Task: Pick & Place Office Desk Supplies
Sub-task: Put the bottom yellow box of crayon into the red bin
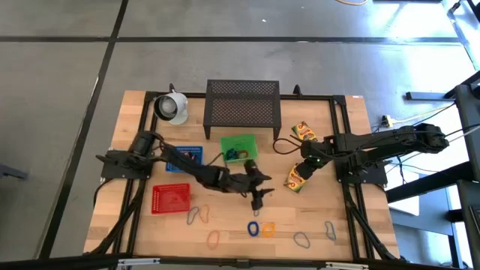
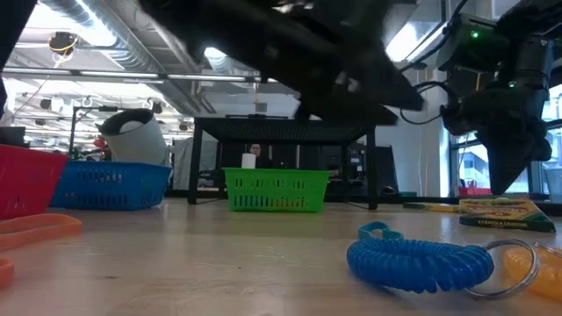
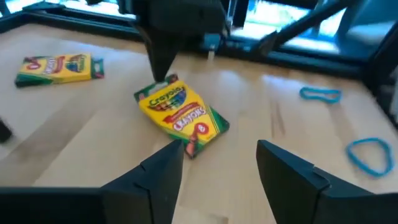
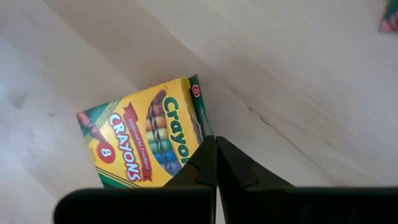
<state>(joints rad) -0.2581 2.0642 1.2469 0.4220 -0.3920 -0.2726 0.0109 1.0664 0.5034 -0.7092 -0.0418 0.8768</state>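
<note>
Hovering your left gripper [image 1: 259,196] with fingers spread near the crayon box [image 1: 297,178] lying on the table, you are lining up a pick, while your right gripper [image 1: 306,169], pressed together, is touching that box's end and needing to clear.

pale wooden counter [image 1: 315,217] with a smooth, faintly grained finish carries a printed cardboard crayon box [image 4: 146,140] with a slight sheen, beside the matt black plastic fingers [image 4: 239,171] of the right tool [image 4: 216,163]. a glossy blue plastic coil loop [image 2: 420,261] lies by a translucent orange one [image 2: 536,263], with a green plastic basket [image 2: 276,190], a blue plastic basket [image 2: 110,185] and a red one [image 2: 26,180], all lattice-walled. the black stand [image 1: 242,103] is matt metal mesh.
</note>
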